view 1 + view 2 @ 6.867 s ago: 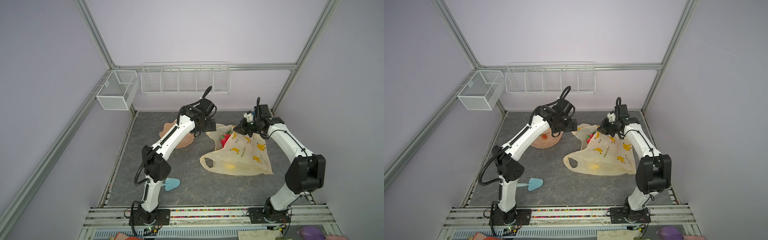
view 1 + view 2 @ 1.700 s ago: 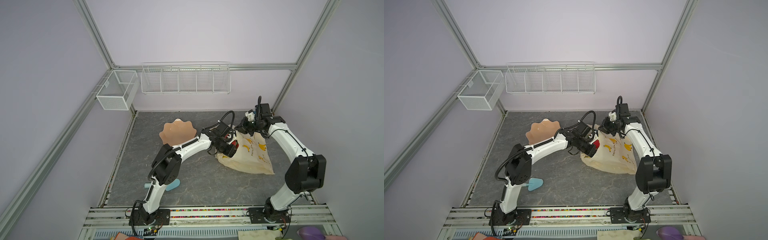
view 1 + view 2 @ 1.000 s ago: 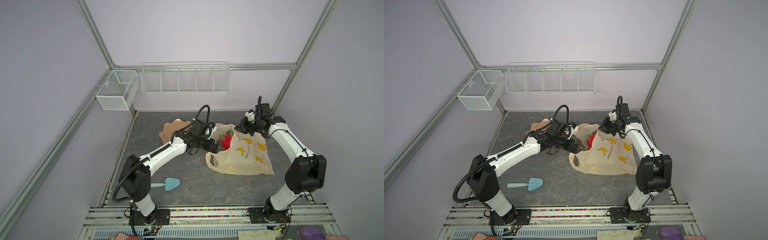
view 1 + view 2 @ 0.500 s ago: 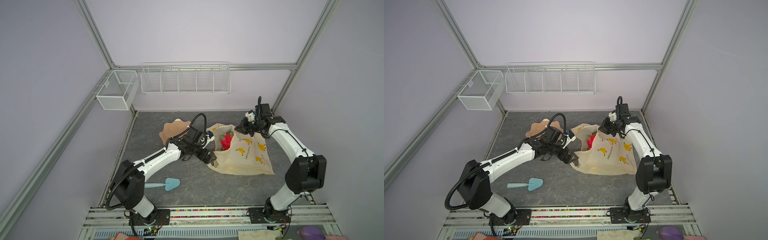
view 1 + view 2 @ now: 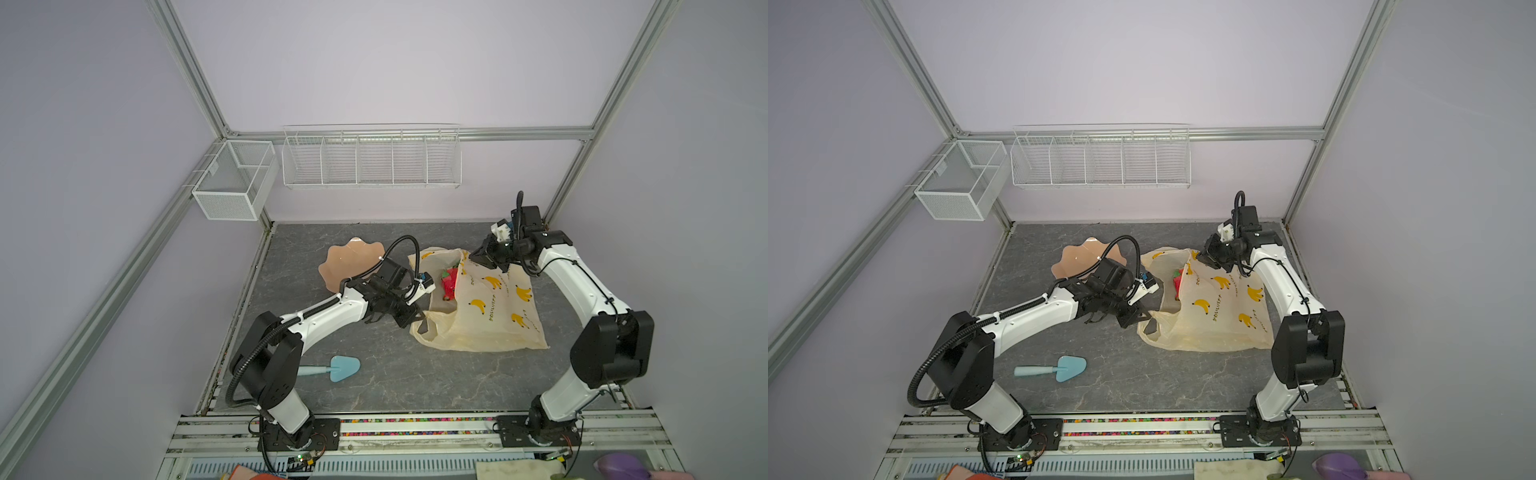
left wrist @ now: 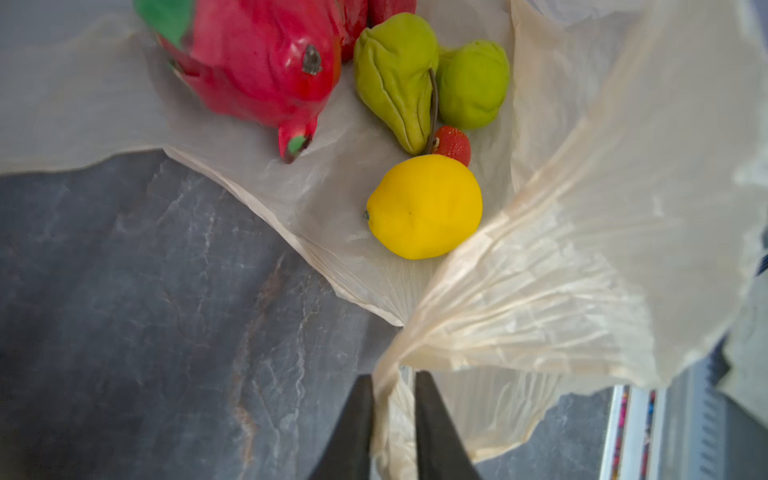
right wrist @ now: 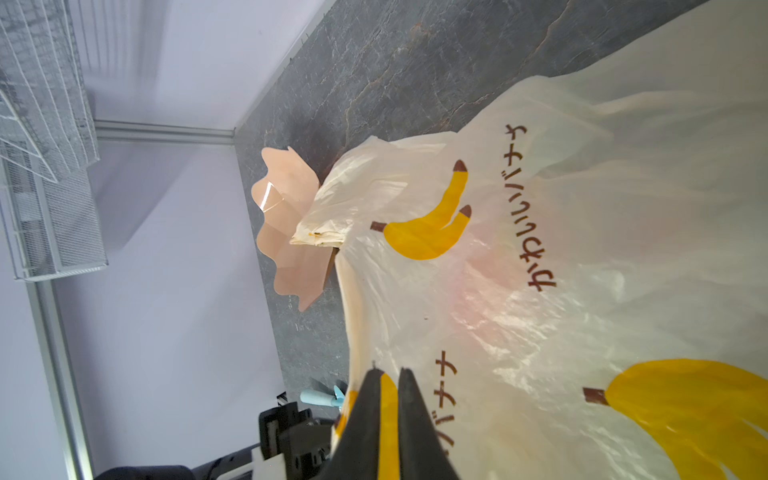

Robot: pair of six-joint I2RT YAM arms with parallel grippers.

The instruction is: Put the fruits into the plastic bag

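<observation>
L fingers point(image 6: 420, 390) pinch the bag point(image 5: 490, 316) by its twisted handle. R fingers point(image 7: 409, 390) are narrow, not gripping the bag, w/ yellow banana print seen behind the gap. I read brown "かわいいバナナ" on it. L arm point(image 5: 324, 316) is low, stretched across the desk point(image 5: 386, 386). R arm point(image 5: 582, 286) arches over the bag's far side. Fruits point(image 6: 424, 208) lie inside the bag mouth.

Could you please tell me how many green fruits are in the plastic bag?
2: a yellow-green pear beside the dragon fruit, and a rounder green fruit beside the pear. Others may be hidden in the plastic bag.
</observation>
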